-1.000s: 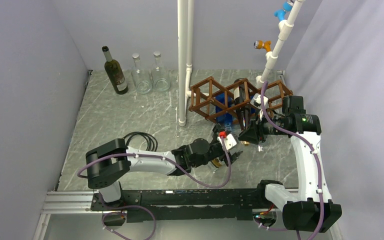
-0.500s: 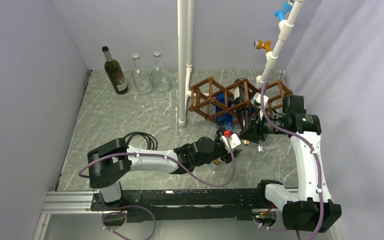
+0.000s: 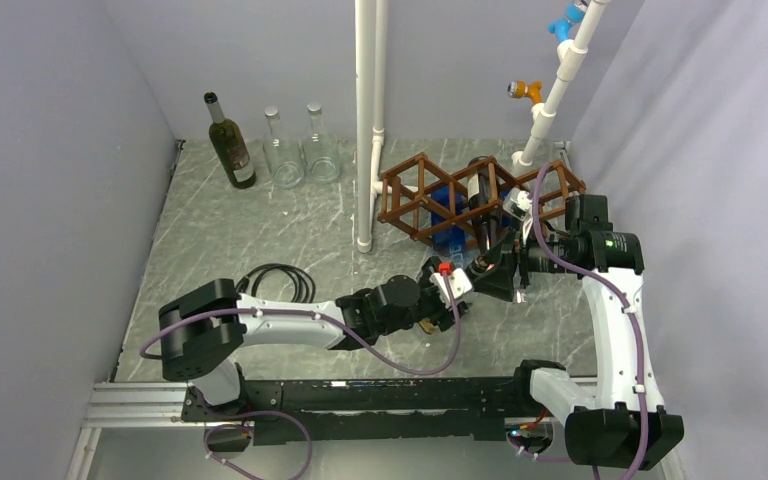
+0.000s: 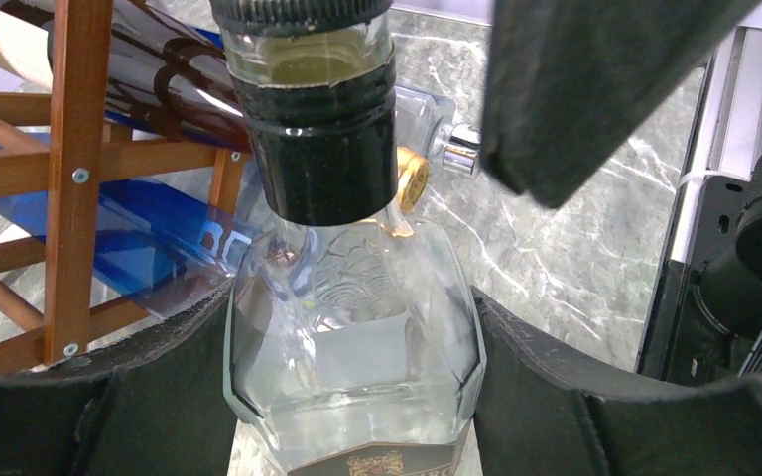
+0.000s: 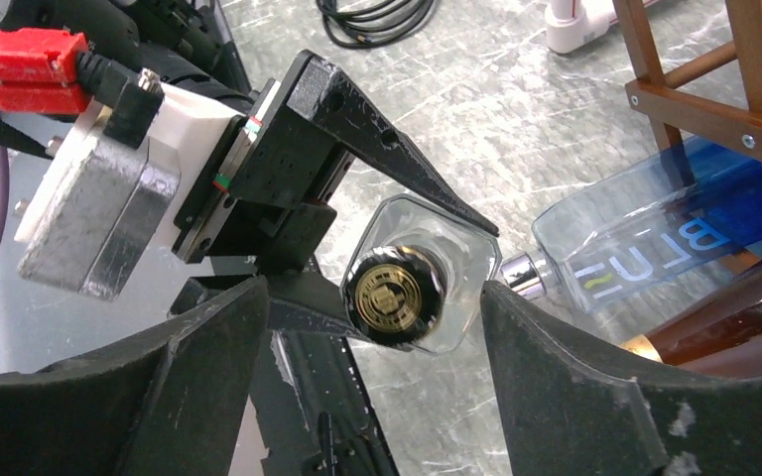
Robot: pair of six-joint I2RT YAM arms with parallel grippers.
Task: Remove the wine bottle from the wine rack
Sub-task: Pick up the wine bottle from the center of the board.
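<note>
From above, the left gripper (image 3: 450,292) and the right gripper (image 3: 492,268) are close together just before the brown wooden lattice wine rack (image 3: 410,190) on the grey marbled table (image 3: 240,230), though the bottle between them is hardly visible there. In the left wrist view the left fingers (image 4: 159,377) press on both sides of the body of a clear faceted glass wine bottle (image 4: 352,347), which is out of the rack, close beside it. The right wrist view looks onto its gold-topped black cap, the right fingers (image 5: 139,397) spread apart on either side, seemingly not touching, and a blue glass bottle (image 5: 645,238) lies in the rack behind.
</note>
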